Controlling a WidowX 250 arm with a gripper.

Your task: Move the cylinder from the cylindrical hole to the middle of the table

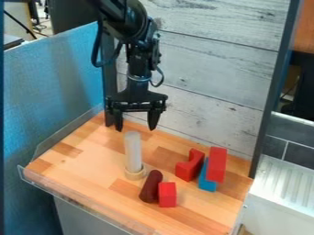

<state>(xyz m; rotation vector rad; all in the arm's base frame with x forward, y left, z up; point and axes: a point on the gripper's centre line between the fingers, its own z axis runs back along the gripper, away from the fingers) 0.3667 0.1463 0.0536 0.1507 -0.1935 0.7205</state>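
The gripper (135, 126) hangs open over the back left part of the table (80, 160), its two fingers well apart and nothing between them. Below it and slightly towards the camera, a whitish cylinder (132, 151) stands upright, its lower end in a pale wooden ring (135, 172). The gripper's fingertips are higher in the view than the cylinder's top, one to each side, not touching it.
Right of the ring lie a dark red cylinder (151, 186) and a red block (167, 194), close together. Farther right are a red notched block (189, 165), a blue block (206, 180) and a tall red block (216, 164). A clear rim (73, 195) edges the table's front left.
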